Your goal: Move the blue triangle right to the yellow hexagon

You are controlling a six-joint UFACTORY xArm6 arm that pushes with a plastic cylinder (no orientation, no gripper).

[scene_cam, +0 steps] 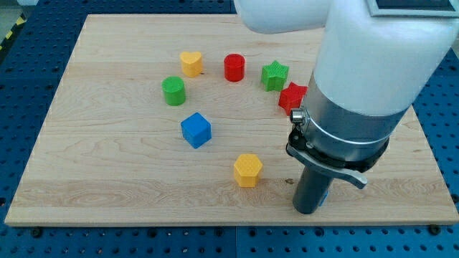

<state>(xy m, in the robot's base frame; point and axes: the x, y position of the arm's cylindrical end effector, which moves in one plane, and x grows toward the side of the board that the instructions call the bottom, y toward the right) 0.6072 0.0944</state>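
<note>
The yellow hexagon [248,170] lies on the wooden board at the lower middle. My tip [307,211] is on the board to the hexagon's right, a short gap away. A small sliver of a blue block [325,193] shows just behind the rod's right side. The rod hides most of it, so I cannot make out its shape. A blue cube [196,130] sits up and to the left of the hexagon.
A yellow heart [191,63], a red cylinder [234,67], a green star [275,74] and a red star [291,97] form an arc at the view's top. A green cylinder [173,91] is at the left. The arm's body covers the board's right side.
</note>
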